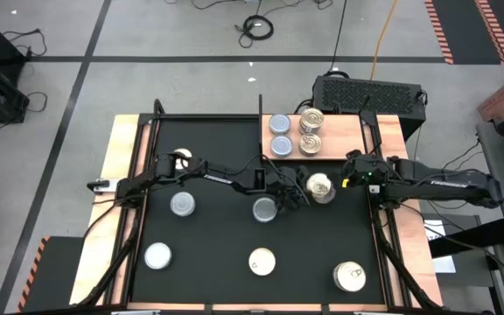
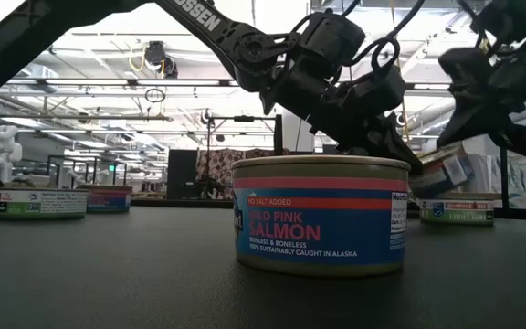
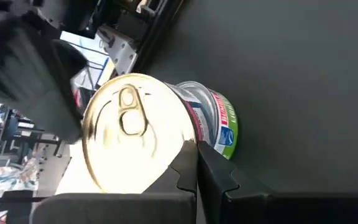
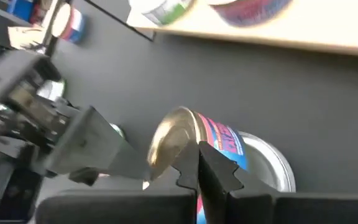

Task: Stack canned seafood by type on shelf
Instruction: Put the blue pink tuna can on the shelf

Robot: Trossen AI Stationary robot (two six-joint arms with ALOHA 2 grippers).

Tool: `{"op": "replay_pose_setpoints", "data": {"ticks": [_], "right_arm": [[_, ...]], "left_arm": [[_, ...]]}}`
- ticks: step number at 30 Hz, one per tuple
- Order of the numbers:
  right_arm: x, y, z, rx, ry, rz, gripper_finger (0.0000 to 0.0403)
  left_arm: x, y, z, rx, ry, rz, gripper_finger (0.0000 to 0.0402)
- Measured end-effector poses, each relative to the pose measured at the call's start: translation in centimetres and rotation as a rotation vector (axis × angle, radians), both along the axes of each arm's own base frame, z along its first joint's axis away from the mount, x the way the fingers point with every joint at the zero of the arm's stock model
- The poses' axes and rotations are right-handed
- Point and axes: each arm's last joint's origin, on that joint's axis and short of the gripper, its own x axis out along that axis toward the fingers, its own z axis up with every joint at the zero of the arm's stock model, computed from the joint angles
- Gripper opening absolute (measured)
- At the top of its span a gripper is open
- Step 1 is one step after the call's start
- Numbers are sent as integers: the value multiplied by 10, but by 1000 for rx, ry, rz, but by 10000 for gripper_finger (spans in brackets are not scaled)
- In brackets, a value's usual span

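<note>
Left gripper [image 1: 309, 191] jaws closed on a gold-top can [image 1: 320, 187], tilted, over the black mat [image 1: 217, 236] just near of the shelf [image 1: 344, 131]. Right gripper [image 1: 353, 171] jaws shut, against the same can. Four cans on shelf.
</note>
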Motion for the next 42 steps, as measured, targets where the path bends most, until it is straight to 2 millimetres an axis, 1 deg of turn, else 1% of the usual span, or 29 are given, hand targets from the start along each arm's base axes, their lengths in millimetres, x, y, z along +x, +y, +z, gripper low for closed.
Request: {"op": "replay_pose_setpoints", "data": {"ticks": [3, 9, 14, 18, 21, 27, 30, 32, 38, 39, 42], "right_arm": [[-4, 0, 8, -24, 37, -10, 0], [-14, 2, 6, -4, 167, -7, 0], [-14, 1, 6, -45, 179, 10, 0], [-15, 0, 7, -85, 181, -11, 0], [-17, -2, 16, -160, 176, -63, 0], [-21, -7, 45, -362, 152, -192, 0], [-21, -8, 57, -422, 117, -217, 0], [-20, -9, 64, -446, 85, -221, 0], [-19, -9, 73, -471, 41, -216, 0], [-19, -9, 73, -472, 39, -216, 0], [-18, -9, 75, -489, 35, -216, 0]], "left_arm": [[0, 0, -1, 24, 7, 6, 0], [1, 1, 3, 59, -1, 7, 0], [7, -5, 17, 89, -32, -15, 0], [11, -9, 28, 112, -3, -23, 0], [13, -8, 36, 110, 9, -19, 0], [17, 9, 55, 111, -3, 14, 0], [25, 22, 67, 102, -42, 30, 0], [32, 31, 71, 97, -51, 44, 0], [60, 51, 62, 96, -38, 74, 0], [62, 54, 58, 95, -28, 77, 0], [65, 64, 50, 101, -71, 83, 0]]}}
